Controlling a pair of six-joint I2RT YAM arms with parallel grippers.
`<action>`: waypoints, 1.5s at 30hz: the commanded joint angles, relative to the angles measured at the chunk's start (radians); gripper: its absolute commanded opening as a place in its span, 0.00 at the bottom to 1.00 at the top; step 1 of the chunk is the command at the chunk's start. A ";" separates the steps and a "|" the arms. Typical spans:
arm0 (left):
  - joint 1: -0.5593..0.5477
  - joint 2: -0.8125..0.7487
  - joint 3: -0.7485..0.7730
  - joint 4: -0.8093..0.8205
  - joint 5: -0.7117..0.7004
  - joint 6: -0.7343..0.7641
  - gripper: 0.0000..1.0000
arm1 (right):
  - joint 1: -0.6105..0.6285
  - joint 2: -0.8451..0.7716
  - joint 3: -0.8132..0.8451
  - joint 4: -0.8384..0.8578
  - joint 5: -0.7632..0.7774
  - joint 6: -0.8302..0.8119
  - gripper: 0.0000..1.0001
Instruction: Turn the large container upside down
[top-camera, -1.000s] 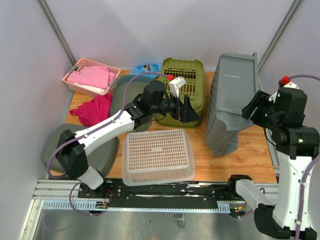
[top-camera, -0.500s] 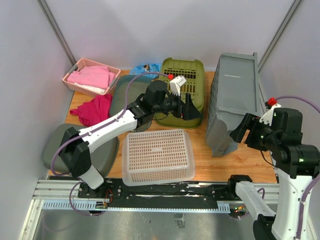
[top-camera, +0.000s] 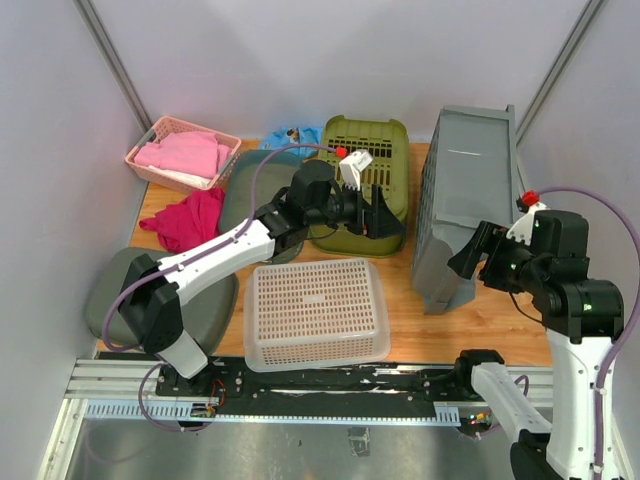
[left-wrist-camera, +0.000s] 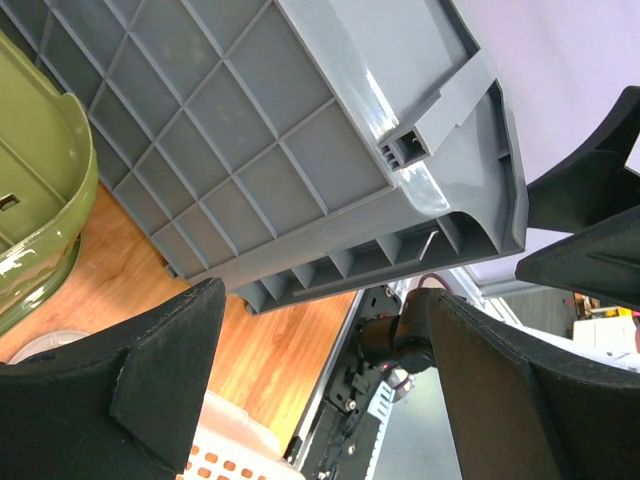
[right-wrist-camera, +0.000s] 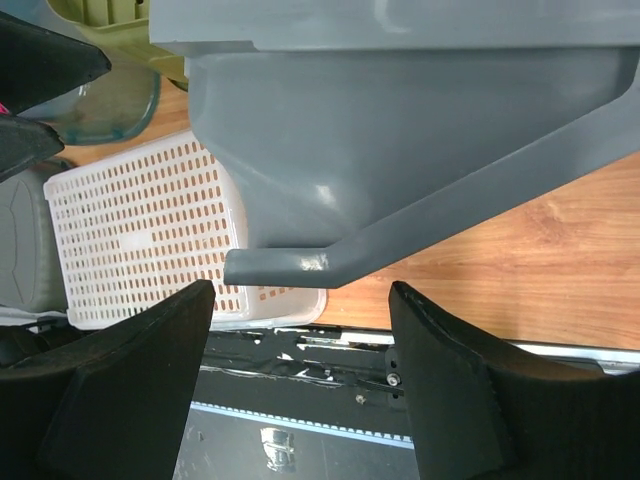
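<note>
The large container (top-camera: 468, 190) is a light grey crate standing on its side at the right of the table, its ribbed underside (left-wrist-camera: 230, 150) facing left. My left gripper (top-camera: 392, 228) hovers over the olive-green bin and points at that underside, a short gap away. It is open with nothing between its fingers (left-wrist-camera: 160, 380). My right gripper (top-camera: 463, 262) is at the crate's near lower corner. It is open too, and the crate's rim (right-wrist-camera: 300, 265) lies just ahead of its fingertips (right-wrist-camera: 140, 380), untouched.
A white mesh basket (top-camera: 316, 312) lies bottom-up at front centre, close to the crate's left. The olive-green bin (top-camera: 372, 165) sits behind it. A pink basket with cloth (top-camera: 180, 152), a magenta cloth (top-camera: 188, 220) and grey pads (top-camera: 110, 290) are on the left. The rail (top-camera: 300, 380) runs along the near edge.
My right arm has dropped and swung left, bringing its gripper from beside the crate's right wall to its near lower corner, and its jaws have widened a little. The left arm has barely shifted.
</note>
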 joint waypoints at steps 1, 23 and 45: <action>-0.010 0.026 0.013 0.035 0.004 -0.004 0.86 | 0.050 0.021 0.004 0.021 0.053 0.006 0.72; -0.010 0.070 0.038 0.021 0.015 0.002 0.86 | 0.525 0.198 0.049 -0.069 0.676 0.101 0.73; -0.010 0.071 0.035 0.003 0.020 0.018 0.86 | 0.516 0.038 -0.033 0.097 0.745 0.079 0.42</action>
